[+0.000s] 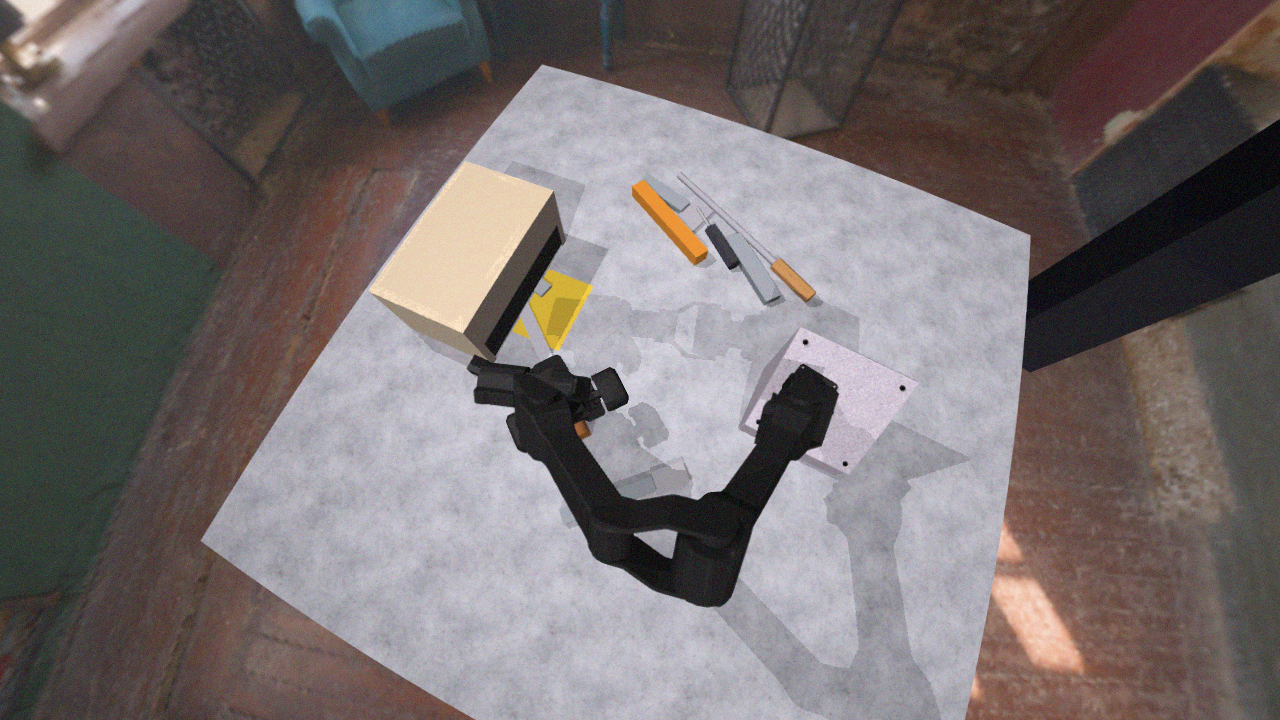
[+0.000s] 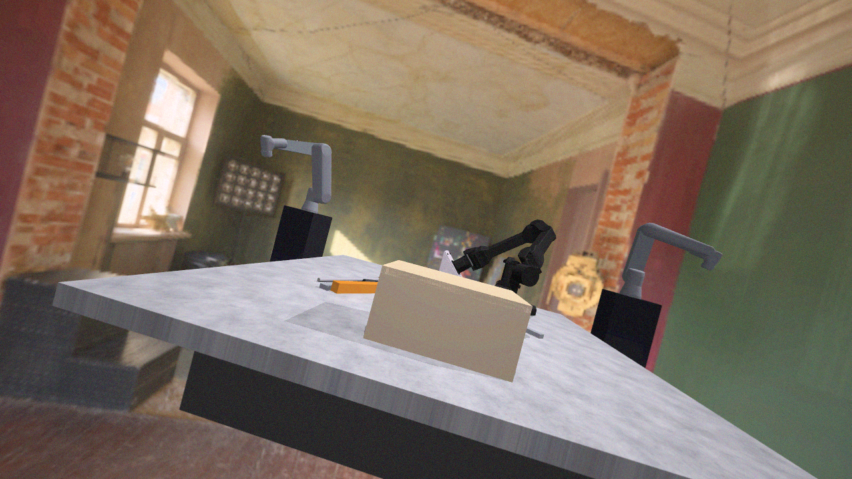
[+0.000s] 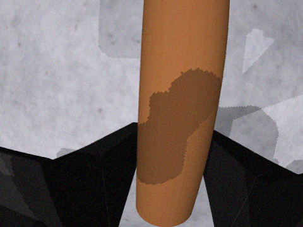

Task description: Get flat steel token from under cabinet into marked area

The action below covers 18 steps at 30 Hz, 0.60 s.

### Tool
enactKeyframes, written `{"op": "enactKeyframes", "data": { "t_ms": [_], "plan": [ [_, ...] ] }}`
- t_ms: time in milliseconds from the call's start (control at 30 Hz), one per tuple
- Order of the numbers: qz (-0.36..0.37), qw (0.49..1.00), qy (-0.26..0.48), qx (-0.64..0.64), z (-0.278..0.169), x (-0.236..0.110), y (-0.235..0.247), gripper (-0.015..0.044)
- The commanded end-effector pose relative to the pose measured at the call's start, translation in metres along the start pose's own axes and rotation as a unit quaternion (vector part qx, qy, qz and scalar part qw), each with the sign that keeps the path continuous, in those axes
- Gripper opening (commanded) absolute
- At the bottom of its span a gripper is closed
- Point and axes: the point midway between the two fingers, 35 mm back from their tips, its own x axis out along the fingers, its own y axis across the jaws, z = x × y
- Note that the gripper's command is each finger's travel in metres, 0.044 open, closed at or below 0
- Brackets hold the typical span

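The beige cabinet point(image 1: 456, 250) point(image 2: 440, 321) stands at the table's left, its dark front gap facing the yellow marked area point(image 1: 562, 308). A small flat grey piece point(image 1: 542, 288), seemingly the steel token, lies at the cabinet's front edge on the yellow area's rim. My gripper point(image 1: 577, 413) point(image 3: 171, 133) is shut on the orange handle point(image 3: 182, 101) of a tool. It hovers just in front of the cabinet's near corner, beside the marked area. A bit of the handle point(image 1: 582, 430) shows under the wrist. The tool's pale blade reaches over the yellow area towards the cabinet.
Several other tools lie at the back: an orange bar point(image 1: 669, 222) point(image 2: 352, 286), a black block point(image 1: 722, 246), a grey bar point(image 1: 757, 268) and a thin rod with an orange handle point(image 1: 793, 279). The arm's white base plate point(image 1: 872, 394) is at the right.
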Motion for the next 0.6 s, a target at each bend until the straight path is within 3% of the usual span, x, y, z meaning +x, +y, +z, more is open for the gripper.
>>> {"op": "enactKeyframes", "data": {
  "t_ms": [0,567],
  "plan": [
    [0.0,1.0,-0.002,0.0,0.009,0.0,0.0,0.0],
    [0.0,1.0,-0.002,0.0,0.033,0.0,0.001,0.0]
  ]
}}
